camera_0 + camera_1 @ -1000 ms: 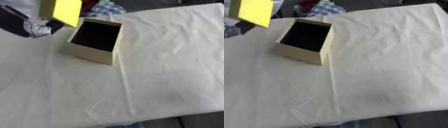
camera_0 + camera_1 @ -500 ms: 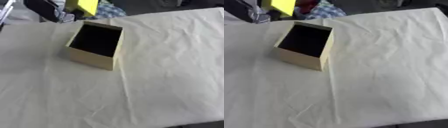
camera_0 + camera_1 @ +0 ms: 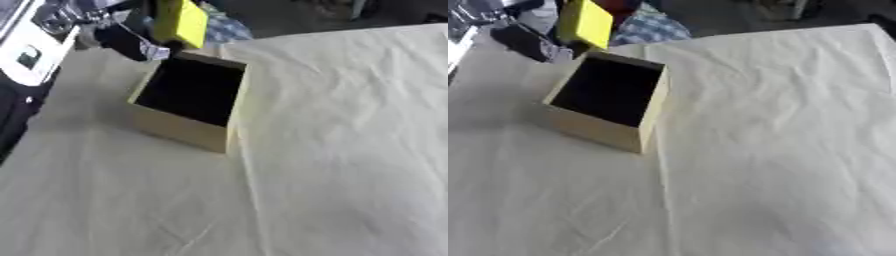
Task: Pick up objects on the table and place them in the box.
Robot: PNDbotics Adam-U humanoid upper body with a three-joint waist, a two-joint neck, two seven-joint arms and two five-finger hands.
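Note:
An open tan cardboard box [image 3: 178, 132] with a dark inside stands on the cream cloth at the left middle of the table. A yellow block [image 3: 181, 22] hangs just above and behind the box's far rim, tilted on edge. My left hand [image 3: 128, 41], black and blurred, comes in from the upper left and is shut on the block from its left side. My right hand shows in neither view.
Cream wrinkled cloth [image 3: 780, 140] covers the table right of and in front of the box. A blue checked fabric [image 3: 651, 30] lies just past the table's far edge. My white and black left arm shows at the left edge.
My left hand has carried the yellow block rightward from beyond the box's left corner to just over its far rim. The camera has also shifted.

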